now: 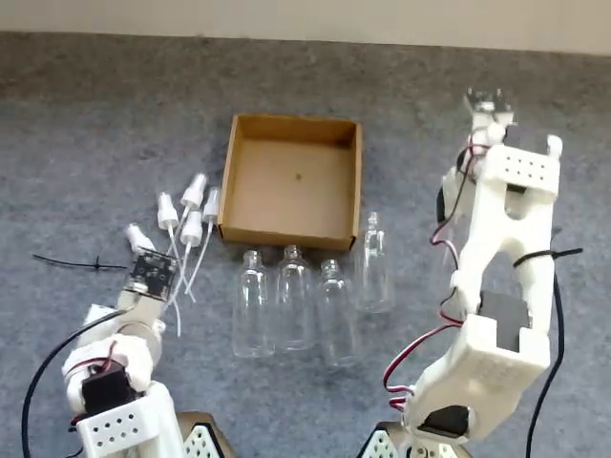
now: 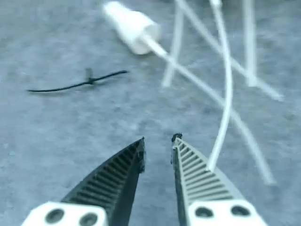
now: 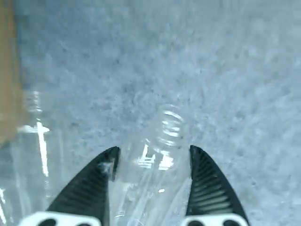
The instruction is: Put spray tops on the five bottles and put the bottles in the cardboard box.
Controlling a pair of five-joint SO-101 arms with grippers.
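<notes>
Four bottles (image 1: 294, 301) are seen without tops in a row just in front of the cardboard box (image 1: 286, 235), between it and the arms' bases. The one at the right-arm end of the row is set closer to the box than the rest. A fifth bottle (image 3: 169, 126) is found past that end of the row, farther from the box, with its threaded neck bare. The right gripper (image 3: 153, 151) is placed around it with the jaws closed on either side of its body. They are judged to be gripping it, though no squeeze on the plastic can be made out.

Five spray tops (image 1: 194, 189) with long dip tubes are scattered in a loose cluster just beside the box on its left-arm side, and none is fitted. The left gripper (image 2: 158, 140) is held low over the worktop (image 1: 95, 114) at the edge of that cluster farthest from the box. Its jaws are released, with a narrow gap and nothing between them. One spray top (image 2: 132, 27) lies just ahead of the tips, and a tube runs beside one jaw. A black cable tie (image 2: 75, 84) lies farther still from the box.

No bottle has been placed in the box. The task is judged barely begun: all five tops are left to be fitted and all five bottles to be boxed
</notes>
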